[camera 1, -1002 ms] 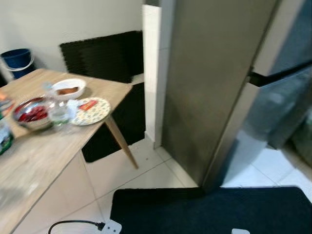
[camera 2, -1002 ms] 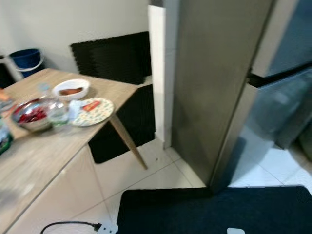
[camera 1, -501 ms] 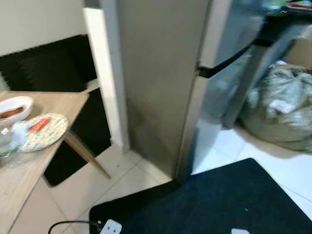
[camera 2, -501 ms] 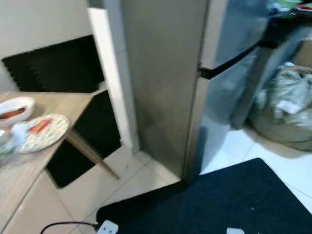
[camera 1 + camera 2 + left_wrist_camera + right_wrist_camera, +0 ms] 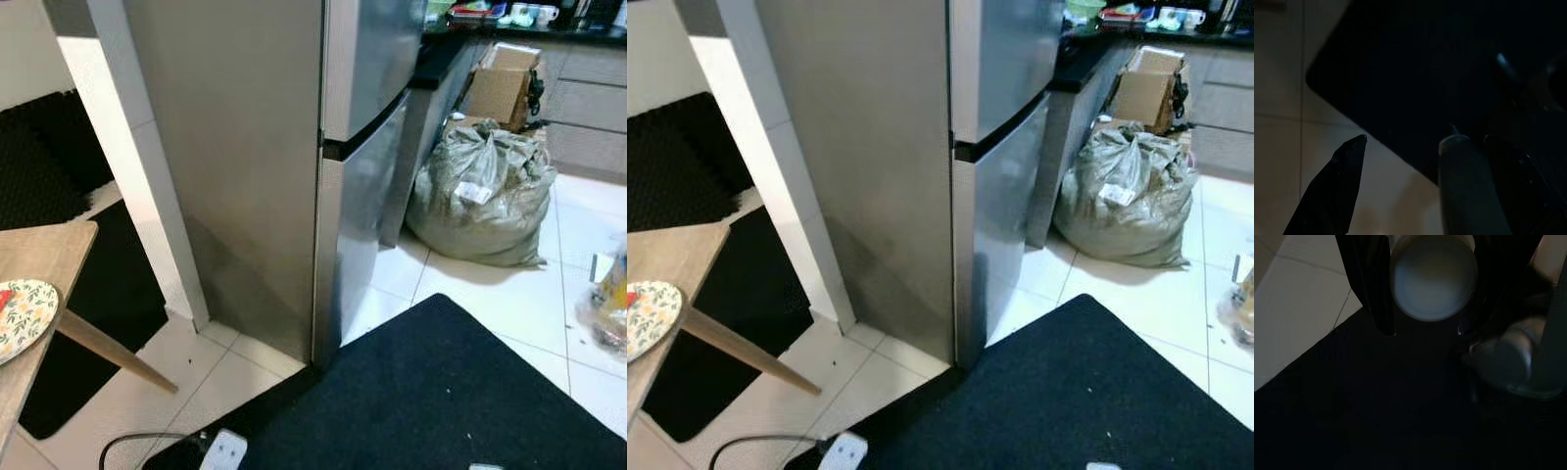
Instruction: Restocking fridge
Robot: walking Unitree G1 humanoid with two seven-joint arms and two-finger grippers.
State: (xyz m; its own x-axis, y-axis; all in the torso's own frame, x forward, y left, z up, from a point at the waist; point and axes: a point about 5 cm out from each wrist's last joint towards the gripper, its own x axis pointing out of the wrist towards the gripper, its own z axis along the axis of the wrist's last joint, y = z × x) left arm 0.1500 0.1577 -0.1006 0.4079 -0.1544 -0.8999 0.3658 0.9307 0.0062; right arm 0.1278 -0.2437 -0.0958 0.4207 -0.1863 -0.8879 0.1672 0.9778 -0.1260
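Nearest to us, in the right wrist view, our right gripper (image 5: 1425, 330) hangs low over the dark mat (image 5: 1376, 406), its two black fingers pinching a round pale container (image 5: 1433, 278) seen end-on; we take it for the item bound for the fridge, though what it holds we cannot tell. Our left gripper (image 5: 1400, 147) hangs above the mat's edge where it meets pale floor tile (image 5: 1283, 147). One dark finger shows clearly, and a paler shape stands apart from it, but the frame is too dim for us to tell whether those jaws are spread or pressed together.

A step further out, the head views show the black mat (image 5: 421, 392) underfoot, a white plug and cable (image 5: 223, 452) at its near corner, and a wooden table (image 5: 39, 264) with a patterned plate (image 5: 22, 318) to our left.

Beyond stands the steel fridge (image 5: 294, 176), both doors closed. We judge we are on the approach: we should square up to the door front rather than its corner, keep the container pinched and upright, and free the left arm for the door.

Furthest off, the head views give what the wrists cannot: a stuffed grey sack (image 5: 482, 191), a cardboard box (image 5: 502, 83) and the counter (image 5: 1156, 24).
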